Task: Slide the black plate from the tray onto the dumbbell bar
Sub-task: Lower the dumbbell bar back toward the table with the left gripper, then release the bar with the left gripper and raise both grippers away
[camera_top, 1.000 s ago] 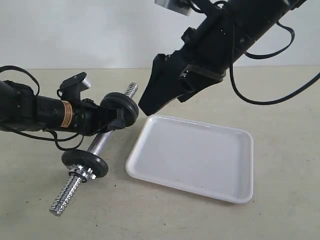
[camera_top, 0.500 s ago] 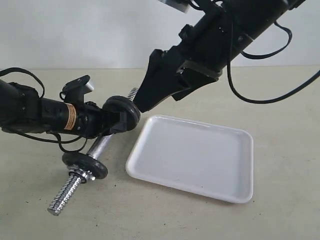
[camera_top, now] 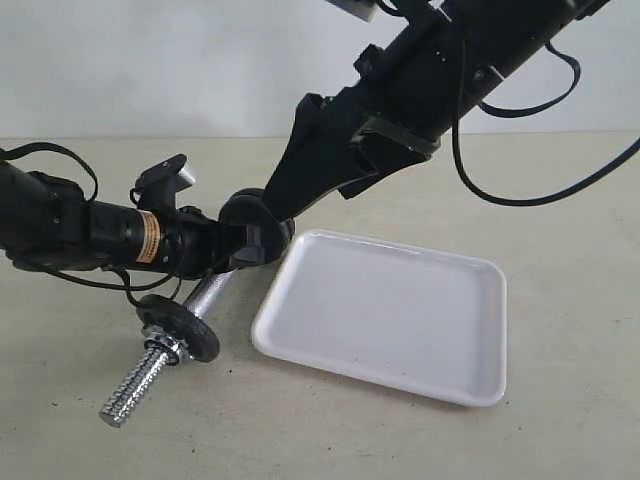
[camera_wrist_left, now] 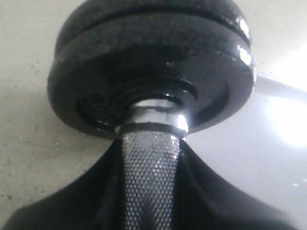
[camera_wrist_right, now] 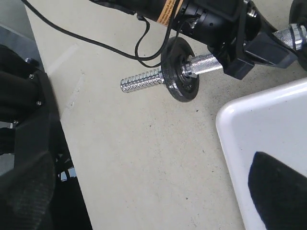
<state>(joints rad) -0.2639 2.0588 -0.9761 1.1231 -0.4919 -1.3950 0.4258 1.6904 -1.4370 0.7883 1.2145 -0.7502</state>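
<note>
Two arms reach out over the beige table (camera_top: 90, 445), just left of the white tray (camera_top: 400, 340).

- Left gripper (camera_top: 243, 248): fingers closed on the knurled middle of the dumbbell bar (camera_top: 208, 292), one either side of the rod in the wrist view.
- The bar runs from near-left to far-right. Its near threaded end (camera_top: 128, 390) points toward the near edge. A small black disc (camera_top: 180, 330) sits on the bar above a silver nut (camera_top: 163, 352).
- Black plate (camera_top: 248, 208): threaded onto the bar's far end, just past the left gripper's fingers and beside the tray's far-left corner. The left wrist view shows two dark discs stacked there, with the rod through their centres.
- Right gripper (camera_top: 288, 195): reaches down from the upper right, its tip well clear of the plate. Its fingers are wide apart, and it is not touching the plate.
</note>
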